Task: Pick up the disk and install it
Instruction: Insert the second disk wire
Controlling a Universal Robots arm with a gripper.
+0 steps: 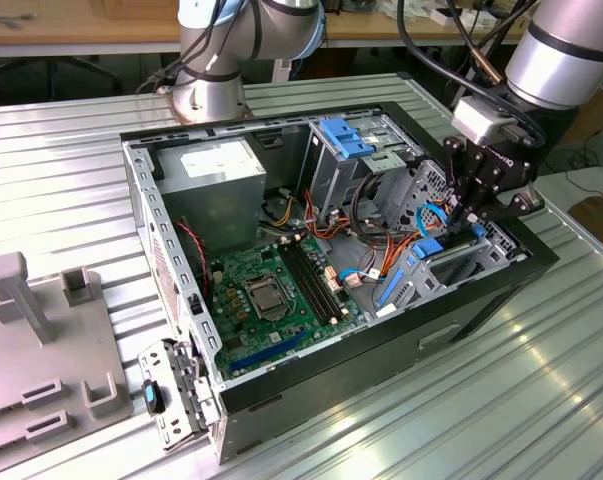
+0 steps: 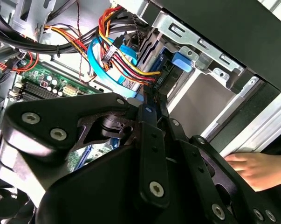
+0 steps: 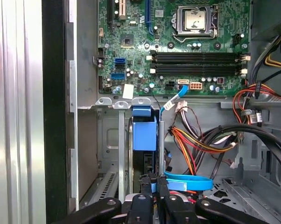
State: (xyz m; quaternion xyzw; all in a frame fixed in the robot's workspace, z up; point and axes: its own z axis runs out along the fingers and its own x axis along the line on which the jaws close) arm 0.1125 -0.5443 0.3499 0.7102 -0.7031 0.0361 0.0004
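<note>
Fingers: you have them drawn close together, pinching the upper edge of the disk (image 1: 433, 247) while it stands on edge in the drive cage.
Exterior view, gripper: your gripper (image 1: 471, 222) reaches down into the computer case (image 1: 481, 290) at the exterior view's right, over the metal drive cage (image 1: 471, 262) by the case's near wall.
Exterior view, disk: its blue rail shows just below the fingertips, between the cage wall and the bundle of cables; the motherboard (image 1: 271, 295) lies well to the left of it.
Second wrist view, gripper: the dark fingers (image 2: 150, 107) run together to a narrow tip at the blue part among the red, yellow and blue cables (image 2: 117, 51).
Second wrist view, hand: a person's hand (image 2: 259, 169) rests outside the case, apart from the gripper.
First wrist view, disk: the disk (image 3: 144, 137) stands upright in its slot, blue frame facing you, dark body below it, with the fingertips (image 3: 153, 184) closed on its edge.
First wrist view, cable: a flat blue data cable (image 3: 187, 181) loops just beside the tips.
Handling, judged: expect a stiff, fairly heavy block with smooth metal faces and slightly yielding plastic rails; it dislikes knocks.
Hold, judged: grip across the thin body near the middle of the edge, clear of connectors and cables.
</note>
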